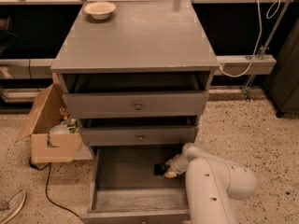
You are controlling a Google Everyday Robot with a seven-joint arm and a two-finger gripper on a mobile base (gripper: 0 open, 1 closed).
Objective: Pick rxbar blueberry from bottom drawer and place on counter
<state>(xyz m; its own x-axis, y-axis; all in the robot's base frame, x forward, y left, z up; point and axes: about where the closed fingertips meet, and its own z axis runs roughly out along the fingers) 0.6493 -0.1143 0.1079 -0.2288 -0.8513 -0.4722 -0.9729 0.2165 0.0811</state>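
My arm (216, 183) reaches in from the right, over the side wall of the bottom drawer (125, 183), because that drawer is the only one pulled well out and the bar lies deep in it. My gripper (169, 172) is low at the drawer's right rear, under the front of the middle drawer (140, 136). The bar (159, 169) shows as a small dark shape just left of the gripper tip, touching it or very nearly. I cannot tell whether the gripper is apart or clamped on the bar, since my own wrist hides the join. I judge this to be the grasping step, with the lift not yet made.

The bottom drawer holds nothing else that I can see; its worn floor is bare from the bar to the front wall. The top drawer (136, 104) and the middle one are only slightly out, their insides dark.

The bench (140, 38), the cabinet's flat top, carries one cream bowl (99, 9) at its far left corner, which leaves plenty of room for the bar.

A cardboard box (56, 146) on the floor to the left holds a pale cup and other small items.
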